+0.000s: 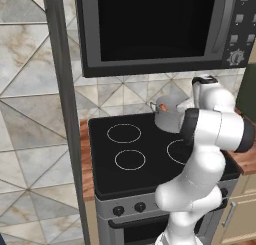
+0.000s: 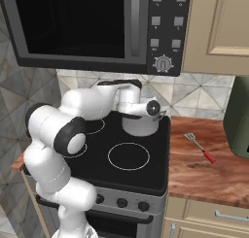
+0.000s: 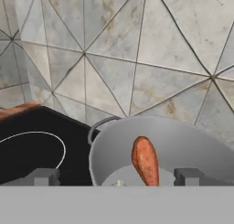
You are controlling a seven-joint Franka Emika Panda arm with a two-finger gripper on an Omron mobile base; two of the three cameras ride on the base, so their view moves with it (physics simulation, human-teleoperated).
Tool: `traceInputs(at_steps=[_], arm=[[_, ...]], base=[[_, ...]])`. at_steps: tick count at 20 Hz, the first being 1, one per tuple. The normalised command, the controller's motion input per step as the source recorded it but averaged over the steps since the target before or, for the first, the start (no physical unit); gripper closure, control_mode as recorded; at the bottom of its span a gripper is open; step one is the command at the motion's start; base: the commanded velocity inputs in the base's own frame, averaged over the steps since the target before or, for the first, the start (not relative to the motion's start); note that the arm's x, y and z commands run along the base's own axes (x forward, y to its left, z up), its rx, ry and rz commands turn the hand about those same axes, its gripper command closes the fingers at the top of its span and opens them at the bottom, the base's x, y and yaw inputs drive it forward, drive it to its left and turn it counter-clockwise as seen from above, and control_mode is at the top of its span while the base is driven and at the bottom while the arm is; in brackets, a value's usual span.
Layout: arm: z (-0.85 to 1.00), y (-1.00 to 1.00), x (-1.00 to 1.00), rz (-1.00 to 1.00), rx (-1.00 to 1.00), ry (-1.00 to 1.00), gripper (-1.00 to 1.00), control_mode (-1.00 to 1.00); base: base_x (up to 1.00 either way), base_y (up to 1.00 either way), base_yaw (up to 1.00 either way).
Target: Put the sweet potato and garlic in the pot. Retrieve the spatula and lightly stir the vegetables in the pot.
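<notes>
A white arm rises from the lower right and bends over a black stove top. Its pincer itself is hidden behind the arm's wrist, so its fingers cannot be made out. Just beside the wrist, on the stove's back right, stands the grey pot, with the reddish-orange sweet potato showing at its rim. Above hangs a dark microwave. A wooden counter edge lies past the arm's elbow.

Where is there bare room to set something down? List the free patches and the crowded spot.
Free: the stovetop left of the pot, over its ringed burners, and the front burner; the wooden counter in front of the spatula. Crowded: the back burner, where the pot holds the sweet potato under the open gripper.
</notes>
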Motion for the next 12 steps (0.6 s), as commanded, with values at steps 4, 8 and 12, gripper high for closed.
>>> traceInputs(at_steps=[4,8,12], arm=[[0.4,-0.18,-0.61,-0.07,-0.01,0.12,-1.0,-1.0],[0.35,-0.35,-0.61,-0.09,0.0,0.12,-1.0,-1.0],[0.09,-0.44,-0.86,-0.13,0.0,0.0,-1.0,-1.0]], base=[[0.0,0.0,0.0],[0.0,0.0,0.0],[0.0,0.0,0.0]])
